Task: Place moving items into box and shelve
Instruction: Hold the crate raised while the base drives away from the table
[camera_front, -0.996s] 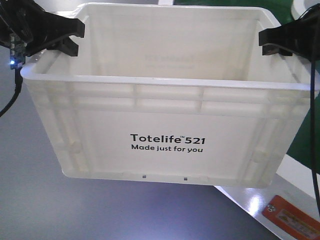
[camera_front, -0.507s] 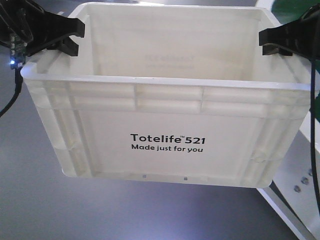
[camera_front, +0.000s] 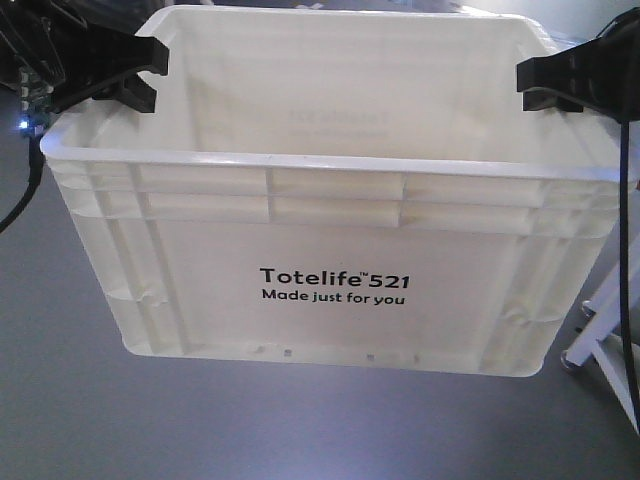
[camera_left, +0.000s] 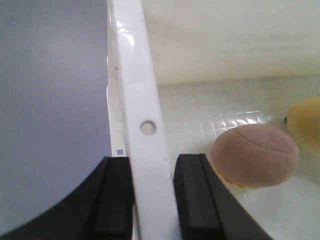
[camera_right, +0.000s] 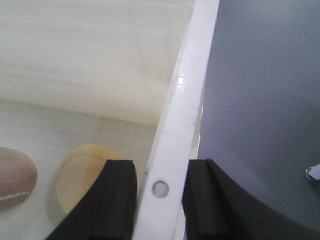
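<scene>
Left tool (camera_left: 154, 172) and right tool (camera_right: 161, 172) were each pinched shut on opposite rims of the white box (camera_front: 330, 290), which hung above the grey floor (camera_front: 60, 420). Inside the box, a pinkish lump (camera_left: 255, 155) and a pale yellow lump (camera_right: 80, 175) sat side by side.

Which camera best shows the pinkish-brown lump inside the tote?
The left wrist view: the pinkish-brown lump shows nearly whole on the tote floor. The right wrist view catches only its edge; the front view hides it behind the wall.
</scene>
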